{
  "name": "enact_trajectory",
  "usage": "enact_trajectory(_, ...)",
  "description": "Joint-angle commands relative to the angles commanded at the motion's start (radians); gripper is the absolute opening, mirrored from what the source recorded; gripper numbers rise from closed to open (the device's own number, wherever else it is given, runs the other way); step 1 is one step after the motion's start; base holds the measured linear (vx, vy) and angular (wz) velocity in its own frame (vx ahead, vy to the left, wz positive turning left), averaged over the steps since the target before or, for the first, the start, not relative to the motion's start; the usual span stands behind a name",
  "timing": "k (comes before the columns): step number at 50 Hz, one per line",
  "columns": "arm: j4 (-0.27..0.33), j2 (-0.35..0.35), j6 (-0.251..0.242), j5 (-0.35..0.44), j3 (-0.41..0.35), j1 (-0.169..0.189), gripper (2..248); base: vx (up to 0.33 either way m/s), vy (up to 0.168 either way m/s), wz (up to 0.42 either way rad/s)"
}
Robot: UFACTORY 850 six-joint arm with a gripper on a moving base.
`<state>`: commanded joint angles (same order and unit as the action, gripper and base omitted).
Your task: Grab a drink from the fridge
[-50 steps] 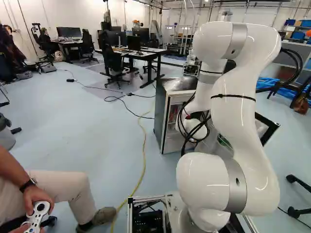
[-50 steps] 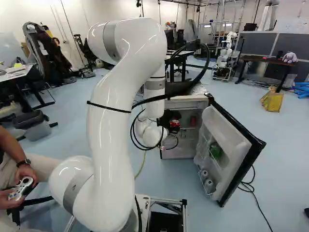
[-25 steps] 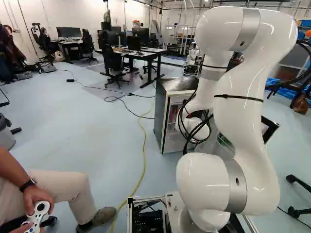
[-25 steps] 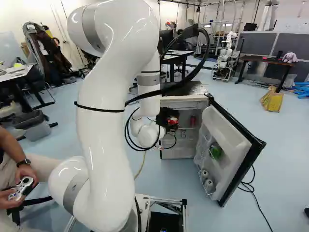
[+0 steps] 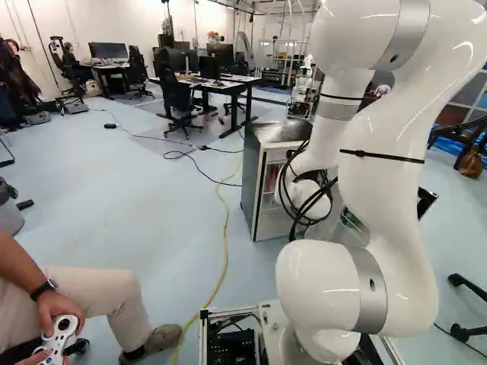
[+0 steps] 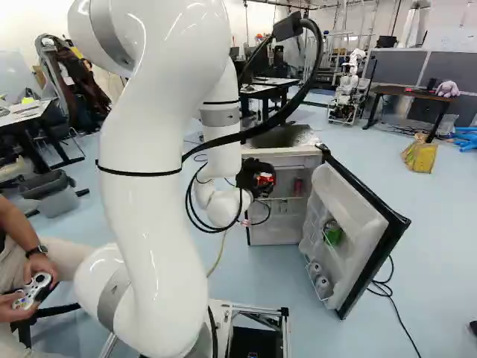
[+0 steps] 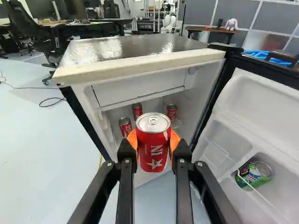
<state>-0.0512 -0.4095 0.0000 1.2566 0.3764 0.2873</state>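
Observation:
In the right base view my gripper (image 6: 252,177) is at the left of the open fridge (image 6: 282,151), with a red can (image 6: 265,180) at its end. The wrist view shows the gripper (image 7: 153,143) shut on this upright can (image 7: 153,156), orange pads on both sides, in front of the fridge (image 7: 140,69). Beyond it, several red cans stand inside the fridge, one (image 7: 125,126) to the side, one (image 7: 137,110) further back and another (image 7: 171,112) across from them. A green can (image 7: 256,173) lies in the door shelf.
The fridge door (image 6: 361,205) stands wide open on the right, with white cylinders (image 6: 322,285) low in its shelf. A seated person's hands (image 5: 59,319) hold a controller left of the arm. A yellow cable (image 5: 226,247) crosses the floor. Another robot (image 6: 349,86) stands far behind.
My arm's upper part has drawn back and risen; the gripper, with the red can in it, has shifted slightly left and up in the right base view. Base, fridge and door have not moved.

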Motion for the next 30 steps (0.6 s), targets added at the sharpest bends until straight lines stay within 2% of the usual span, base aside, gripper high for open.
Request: enact_trajectory(30,0.000,0.102,0.000,0.019,-0.031,-0.007,87,0.000,0.000,0.000)
